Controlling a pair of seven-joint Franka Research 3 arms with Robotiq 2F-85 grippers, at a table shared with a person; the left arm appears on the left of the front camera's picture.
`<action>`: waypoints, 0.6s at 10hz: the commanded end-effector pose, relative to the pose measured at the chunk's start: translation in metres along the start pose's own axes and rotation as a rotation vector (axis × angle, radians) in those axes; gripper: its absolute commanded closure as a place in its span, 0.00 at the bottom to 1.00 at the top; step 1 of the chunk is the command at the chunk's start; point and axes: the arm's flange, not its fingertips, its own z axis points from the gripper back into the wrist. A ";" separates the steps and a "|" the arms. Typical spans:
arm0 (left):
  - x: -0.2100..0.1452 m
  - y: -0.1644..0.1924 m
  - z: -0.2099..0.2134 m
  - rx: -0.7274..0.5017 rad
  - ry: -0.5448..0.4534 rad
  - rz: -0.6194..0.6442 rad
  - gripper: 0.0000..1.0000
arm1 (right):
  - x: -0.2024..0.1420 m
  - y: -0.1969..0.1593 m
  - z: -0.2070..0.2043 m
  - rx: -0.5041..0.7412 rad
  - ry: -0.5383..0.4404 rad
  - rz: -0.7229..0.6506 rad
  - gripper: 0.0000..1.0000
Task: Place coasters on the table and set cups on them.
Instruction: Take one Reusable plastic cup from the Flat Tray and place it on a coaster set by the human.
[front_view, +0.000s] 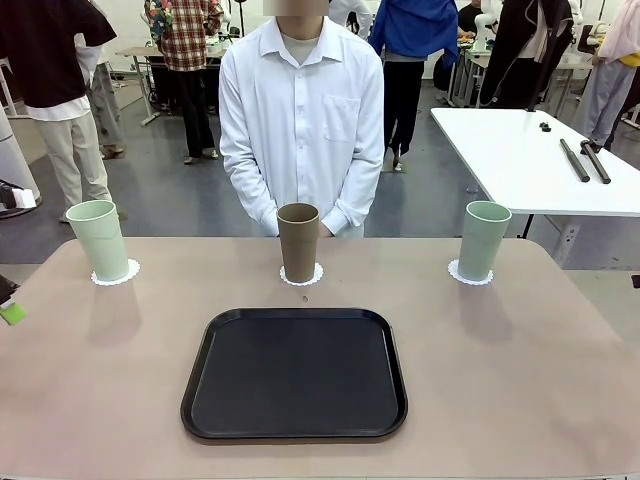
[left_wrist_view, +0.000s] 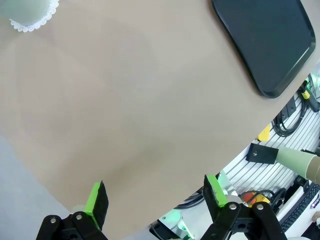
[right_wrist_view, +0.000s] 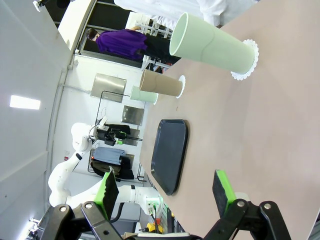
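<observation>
Three cups stand upright on the beige table (front_view: 520, 370), each on a white lacy coaster. A mint cup (front_view: 98, 240) is on the left coaster (front_view: 116, 272), the tan cup (front_view: 298, 242) on the middle coaster (front_view: 301, 278), and a mint cup (front_view: 484, 240) on the right coaster (front_view: 470, 274). My left gripper (left_wrist_view: 156, 197) is open over bare tabletop near the table's left edge, far from the left cup's base (left_wrist_view: 25, 7). My right gripper (right_wrist_view: 166, 189) is open and empty, looking along the table at the nearest mint cup (right_wrist_view: 210, 47), with the tan cup (right_wrist_view: 160, 84) beyond it.
A black square tray (front_view: 295, 373) lies empty at the front centre. A person in a white shirt (front_view: 300, 110) stands at the far edge behind the tan cup, hands down. A white table with black rods (front_view: 585, 160) stands at the back right.
</observation>
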 end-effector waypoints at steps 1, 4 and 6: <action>-0.002 -0.001 0.001 -0.002 0.003 0.002 0.00 | 0.000 0.001 0.000 0.002 -0.001 0.001 0.00; -0.006 0.063 0.008 -0.451 -0.318 0.014 0.00 | 0.000 0.001 0.000 0.002 -0.001 0.001 0.00; -0.013 0.109 0.019 -0.643 -0.446 0.051 0.00 | 0.000 0.001 0.000 0.002 -0.001 0.001 0.00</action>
